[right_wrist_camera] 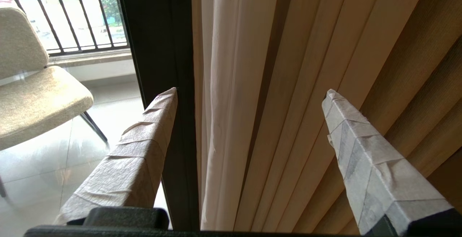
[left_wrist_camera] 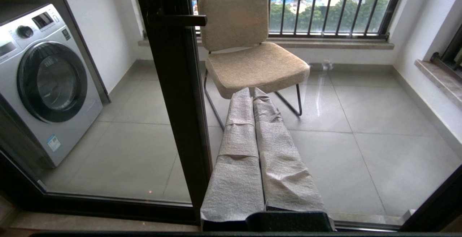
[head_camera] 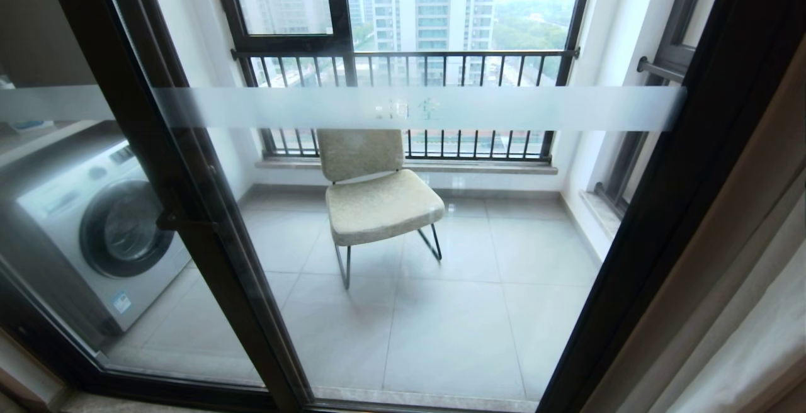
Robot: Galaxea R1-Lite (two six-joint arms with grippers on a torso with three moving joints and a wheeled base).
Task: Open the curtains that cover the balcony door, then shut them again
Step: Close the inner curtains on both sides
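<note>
The balcony door stands uncovered, glass panels in a dark frame with a frosted band across them. The curtains are gathered at the door's right edge. In the right wrist view their beige pleats and white sheer hang beside the dark frame. My right gripper is open, its taped fingers spread wide in front of the folds, holding nothing. My left gripper is shut and empty, pointing at the glass by the door's centre post.
Behind the glass are a beige chair, a washing machine at the left and a barred railing at the far window. The door handle juts from the centre post.
</note>
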